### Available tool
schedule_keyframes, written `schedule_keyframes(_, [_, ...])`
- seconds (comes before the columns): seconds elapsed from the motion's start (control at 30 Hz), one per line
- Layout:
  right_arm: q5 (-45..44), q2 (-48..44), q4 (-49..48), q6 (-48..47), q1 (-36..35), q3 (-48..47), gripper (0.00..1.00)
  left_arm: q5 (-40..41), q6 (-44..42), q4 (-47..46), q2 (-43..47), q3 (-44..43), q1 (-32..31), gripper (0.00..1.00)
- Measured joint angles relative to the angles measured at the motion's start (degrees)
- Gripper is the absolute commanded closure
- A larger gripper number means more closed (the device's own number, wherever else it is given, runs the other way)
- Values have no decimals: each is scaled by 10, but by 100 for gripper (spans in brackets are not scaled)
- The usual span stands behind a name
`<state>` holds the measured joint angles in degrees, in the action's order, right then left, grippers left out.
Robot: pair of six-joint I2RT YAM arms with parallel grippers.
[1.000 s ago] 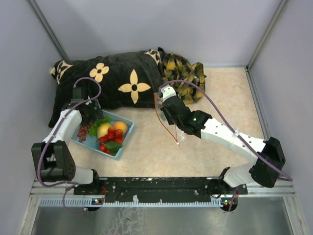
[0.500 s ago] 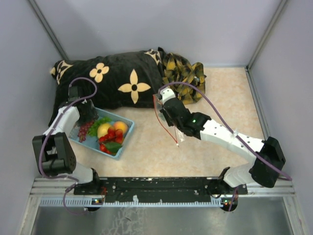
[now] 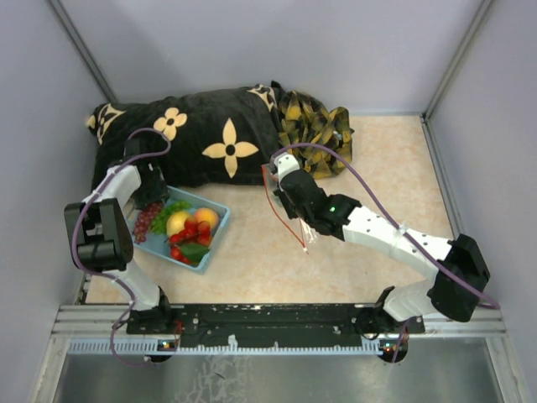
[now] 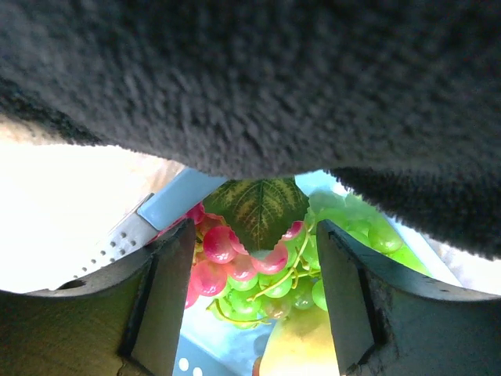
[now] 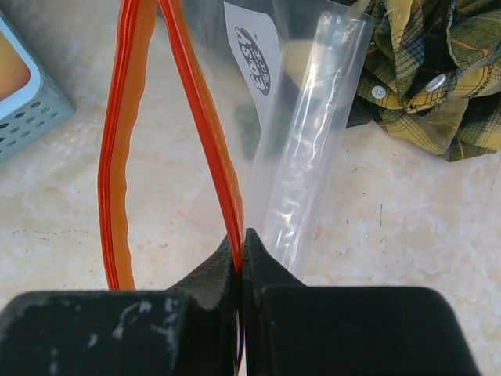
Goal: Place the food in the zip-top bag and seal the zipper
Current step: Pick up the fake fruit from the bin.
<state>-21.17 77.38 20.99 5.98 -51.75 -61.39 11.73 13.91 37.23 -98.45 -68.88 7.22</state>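
Desk point(image 3: 394, 185), left edge: light-blue basket point(image 3: 220, 227) holding food point(image 3: 191, 228); left gripper point(image 3: 151, 195) over its far-left corner. Far-left corner: black flowered cloth point(image 3: 201, 143); plaid shirt point(image 3: 315, 126) beside it. Centre: zip-top bag point(image 3: 289, 210), red zipper point(image 3: 281, 220), at right gripper point(image 3: 278, 180).

The basket point(image 3: 220, 220) sits on the left side of the table point(image 3: 394, 159), and the food point(image 3: 189, 227) lies in it. A blanket point(image 3: 210, 143) lies behind the basket, along the back of the table. A shirt point(image 3: 315, 126) lies just right of the blanket. The left fingers point(image 4: 164, 298) are over the back left corner of the basket, one on each side of the grapes point(image 4: 227, 247), maybe not touching them. The zip-top bag point(image 5: 313, 141) is right of the basket and in front of the shirt. The right fingers point(image 5: 203, 290) pinch the zipper point(image 5: 129, 94) between them
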Motion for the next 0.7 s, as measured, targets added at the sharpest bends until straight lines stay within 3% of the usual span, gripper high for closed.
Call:
schedule_keyframes(0.43, [3, 0, -5, 0, 0, 7, 100, 22, -3, 17, -45, -11, -3, 36])
schedule_keyframes(0.5, [3, 0, -5, 0, 0, 7, 100, 25, -5, 18, -49, -12, -3, 44])
schedule_keyframes(0.63, [3, 0, -7, 0, 0, 7, 100, 28, -7, 14, -59, -15, -3, 72])
schedule_keyframes(0.7, [3, 0, -8, 0, 0, 7, 100, 29, -10, 13, -57, -15, -3, 80])
